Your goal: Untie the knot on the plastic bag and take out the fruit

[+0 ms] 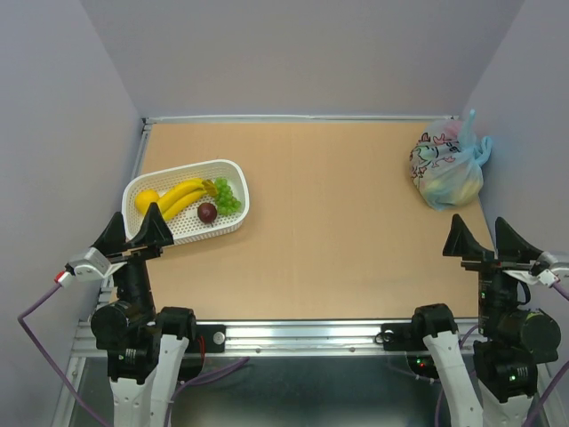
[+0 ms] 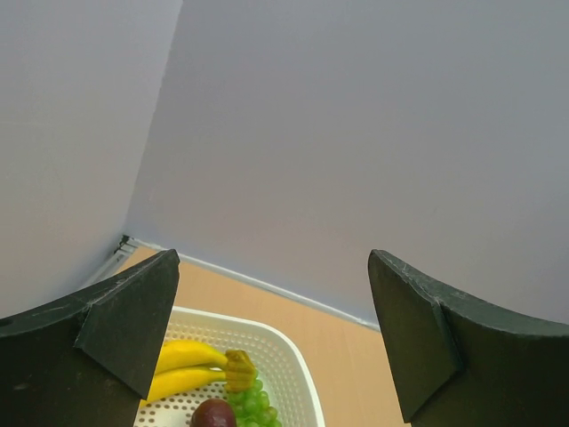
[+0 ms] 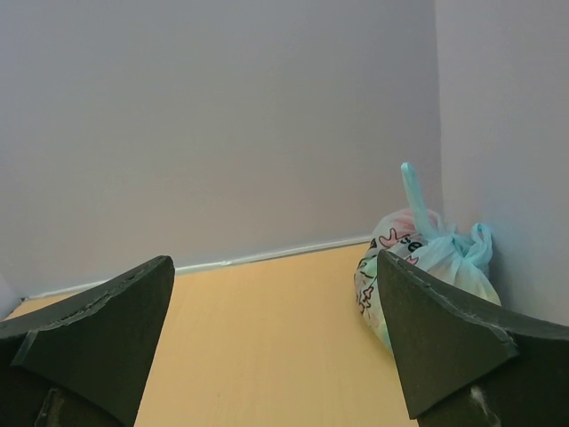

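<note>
- Top external: plastic bag [image 1: 444,173], translucent light blue with pink-and-black print, bulging; knot [image 1: 472,142] tied, one end upright.
- Left gripper [image 1: 134,222], right gripper [image 1: 480,229]: jaws wide apart, empty.

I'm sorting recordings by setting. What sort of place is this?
Probably a robot lab test booth: plain grey walls box in a wooden table, the left arm and right arm are bolted to a metal rail, and a knotted plastic bag sits as a prop.
</note>
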Robot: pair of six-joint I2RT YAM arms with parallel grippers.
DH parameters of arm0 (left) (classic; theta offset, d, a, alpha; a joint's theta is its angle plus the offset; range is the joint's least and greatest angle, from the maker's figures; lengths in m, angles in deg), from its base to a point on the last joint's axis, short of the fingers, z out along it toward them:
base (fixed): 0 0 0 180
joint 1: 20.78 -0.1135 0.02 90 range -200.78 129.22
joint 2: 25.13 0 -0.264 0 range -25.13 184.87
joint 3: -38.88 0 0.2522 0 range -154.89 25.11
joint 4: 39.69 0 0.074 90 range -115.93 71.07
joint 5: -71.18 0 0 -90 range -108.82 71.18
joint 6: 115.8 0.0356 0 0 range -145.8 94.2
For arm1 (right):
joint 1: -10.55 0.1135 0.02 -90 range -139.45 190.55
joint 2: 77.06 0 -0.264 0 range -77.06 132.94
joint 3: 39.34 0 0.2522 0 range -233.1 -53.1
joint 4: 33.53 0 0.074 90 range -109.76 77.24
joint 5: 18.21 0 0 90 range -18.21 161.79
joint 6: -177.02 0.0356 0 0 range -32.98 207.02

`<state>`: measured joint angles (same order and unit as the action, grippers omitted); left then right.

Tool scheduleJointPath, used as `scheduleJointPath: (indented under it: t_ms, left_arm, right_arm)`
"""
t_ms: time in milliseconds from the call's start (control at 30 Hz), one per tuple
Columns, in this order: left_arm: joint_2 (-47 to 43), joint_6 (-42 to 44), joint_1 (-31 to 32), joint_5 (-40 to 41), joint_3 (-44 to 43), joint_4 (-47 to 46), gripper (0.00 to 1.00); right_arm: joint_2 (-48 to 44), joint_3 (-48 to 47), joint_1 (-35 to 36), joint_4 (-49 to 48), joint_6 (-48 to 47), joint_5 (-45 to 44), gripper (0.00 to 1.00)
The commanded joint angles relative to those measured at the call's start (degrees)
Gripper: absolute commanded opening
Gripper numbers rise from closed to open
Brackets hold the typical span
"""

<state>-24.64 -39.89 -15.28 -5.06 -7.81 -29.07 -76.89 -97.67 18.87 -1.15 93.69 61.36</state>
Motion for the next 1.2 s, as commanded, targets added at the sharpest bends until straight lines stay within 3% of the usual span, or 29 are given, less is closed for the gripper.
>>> scheduleJointPath:
  t_ms: [0,167,433,767,933,1167]
  left_arm:
    - [-11.1,-0.3,-0.4,-0.8,-0.6,-2.1,0.99]
    - [-10.3,-3.5,-0.5,-2.8,-0.4,-0.4,0.99]
    - [-7.1,-4.4,1.3,-7.4,-0.1,1.7,0.99]
    - [-6.3,-4.7,4.3,-3.7,0.2,3.0,0.99]
    - [-5.6,-4.7,5.6,-3.4,0.1,3.0,0.99]
    - [-4.5,-4.5,5.6,-4.2,0.5,2.5,0.99]
  right_arm:
    - [2.5,0.5,0.2,-1.0,2.6,-2.7,1.00]
    - [14.3,-2.5,0.3,1.4,6.6,-7.4,1.00]
    - [35.5,-8.7,0.2,6.6,15.6,-26.3,1.00]
    - [72.6,-28.8,-0.3,6.9,19.1,-41.0,1.00]
    - [89.4,-37.8,-10.5,5.7,26.4,-30.8,1.00]
    - [102.5,-42.7,-19.7,3.9,32.5,-19.5,1.00]
